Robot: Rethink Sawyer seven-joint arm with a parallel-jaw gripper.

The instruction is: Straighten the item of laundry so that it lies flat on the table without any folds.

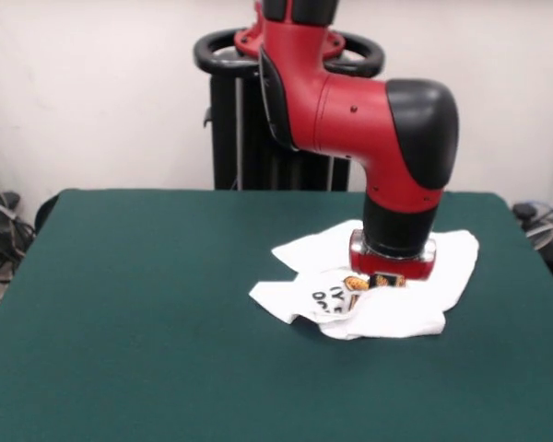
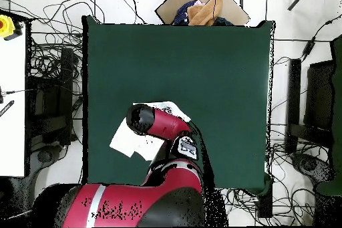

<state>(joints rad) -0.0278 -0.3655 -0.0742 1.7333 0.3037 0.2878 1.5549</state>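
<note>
Front view, read from left to right. The left half of the table is bare green top. Right of centre lies the shirt, bunched and rumpled, its near-left part folded over so that only scraps of black lettering and orange print show. The arm comes down onto the shirt's middle, its wrist low over the cloth. The gripper is buried against the fabric; it is closed, but you cannot tell whether it is holding cloth.

Overhead view. The shirt shows as white cloth beside the arm, near the table edge closest to the robot's base; most of it is hidden under the arm.

Judged step: a contact on the shirt's centre, with flattening not yet done. Your next move likely calls for taking a folded edge and drawing it outward, toward the open table.
</note>
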